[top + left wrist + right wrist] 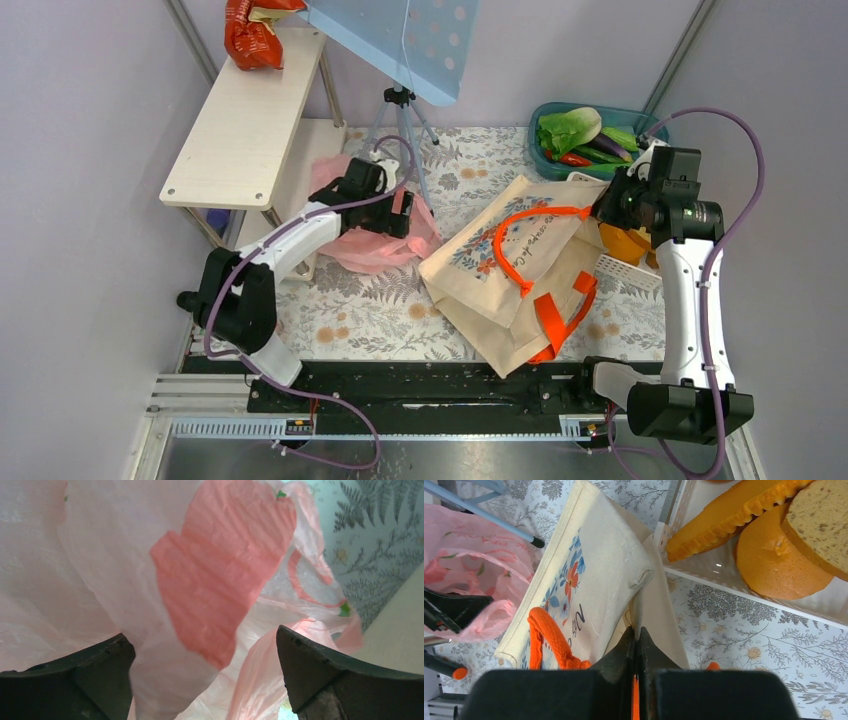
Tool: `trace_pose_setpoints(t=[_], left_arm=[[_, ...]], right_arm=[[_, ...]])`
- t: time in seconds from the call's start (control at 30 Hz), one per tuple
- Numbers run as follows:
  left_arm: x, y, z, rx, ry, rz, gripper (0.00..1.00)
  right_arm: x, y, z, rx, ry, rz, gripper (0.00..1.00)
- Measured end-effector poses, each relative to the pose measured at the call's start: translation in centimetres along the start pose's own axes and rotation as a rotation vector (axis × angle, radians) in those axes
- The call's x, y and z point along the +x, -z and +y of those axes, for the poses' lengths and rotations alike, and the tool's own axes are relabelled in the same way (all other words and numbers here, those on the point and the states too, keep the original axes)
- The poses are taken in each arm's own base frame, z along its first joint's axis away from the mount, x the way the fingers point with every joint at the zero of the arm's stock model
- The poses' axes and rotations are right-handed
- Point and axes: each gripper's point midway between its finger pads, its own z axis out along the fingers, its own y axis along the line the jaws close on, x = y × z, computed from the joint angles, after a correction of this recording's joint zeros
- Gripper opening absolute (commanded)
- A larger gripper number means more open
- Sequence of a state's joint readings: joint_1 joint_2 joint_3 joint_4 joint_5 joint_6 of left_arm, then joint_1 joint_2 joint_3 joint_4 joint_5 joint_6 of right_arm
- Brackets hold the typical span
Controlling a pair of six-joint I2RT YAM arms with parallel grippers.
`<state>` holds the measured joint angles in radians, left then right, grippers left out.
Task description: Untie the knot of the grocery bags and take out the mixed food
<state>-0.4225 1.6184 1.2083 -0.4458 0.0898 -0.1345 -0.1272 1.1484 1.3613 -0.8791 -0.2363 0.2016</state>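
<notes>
The pink plastic grocery bag (372,247) lies crumpled on the floral table at the left; it fills the left wrist view (220,575) and shows in the right wrist view (469,575). My left gripper (402,215) is over it, its jaws wide open (201,635) with loose bag film between them. My right gripper (602,205) is shut (638,632) on the top edge of the beige floral tote (510,270), beside its orange handle (546,640). A leafy green-and-white vegetable (568,128) with red and green bits lies in a teal basin (537,113).
A white basket (744,580) next to the tote holds orange and brown bread pieces (781,555). A white shelf (245,110) with a red bag (250,40) stands at the back left. A blue perforated board on a tripod (400,110) stands behind the pink bag.
</notes>
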Motion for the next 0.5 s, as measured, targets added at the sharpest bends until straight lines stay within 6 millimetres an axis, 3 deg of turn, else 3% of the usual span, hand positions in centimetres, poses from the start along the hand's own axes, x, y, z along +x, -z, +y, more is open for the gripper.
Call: trace_pose_setpoints(t=[0.13, 0.3, 0.5], left_arm=[[1.3, -0.3, -1.1, -0.006, -0.025, 0.034, 0.99], [2.1, -1.0, -1.0, -0.054, -0.051, 0.056, 0.99], [5.2, -3.3, -1.0, -0.127, -0.107, 0.177, 0.99]], right_arm=[[0.0, -0.1, 0.3, -0.017, -0.007, 0.005, 0.00], [0.0, -0.6, 0.2, -0.016, -0.011, 0.014, 0.00], [-0.2, -1.2, 0.1, -0.013, -0.018, 0.021, 0.00]])
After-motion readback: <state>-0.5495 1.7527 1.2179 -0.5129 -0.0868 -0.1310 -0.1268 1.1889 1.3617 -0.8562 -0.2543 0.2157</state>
